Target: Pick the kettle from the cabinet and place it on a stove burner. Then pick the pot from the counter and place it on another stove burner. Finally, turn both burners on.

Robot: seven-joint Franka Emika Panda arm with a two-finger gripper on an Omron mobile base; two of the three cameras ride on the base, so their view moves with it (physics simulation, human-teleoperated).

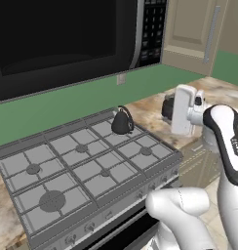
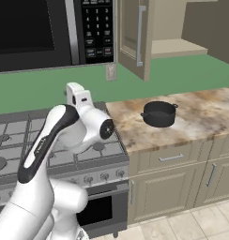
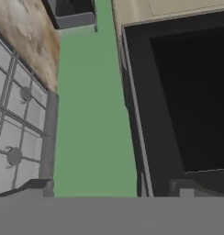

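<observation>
One black cone kettle [image 1: 122, 122] with an arched handle stands on the range's [image 1: 23, 215] back burner grate, at two o'clock from the centre burner [image 1: 105, 173]. Six round grey burner caps sit under square grates. One wide dark pot [image 2: 158, 113] with two loop handles rests on the marbled counter [image 2: 205, 112], at five o'clock from the cabinet door [image 2: 133, 35], which hangs open. The gripper [image 3: 109, 190], seemingly fully open, holds nothing.

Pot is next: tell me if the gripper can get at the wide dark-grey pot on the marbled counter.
Probably yes: the wide dark-grey pot stands alone on the marbled counter, lidless, nothing over it. The gripper is open, though it faces the green wall.
</observation>
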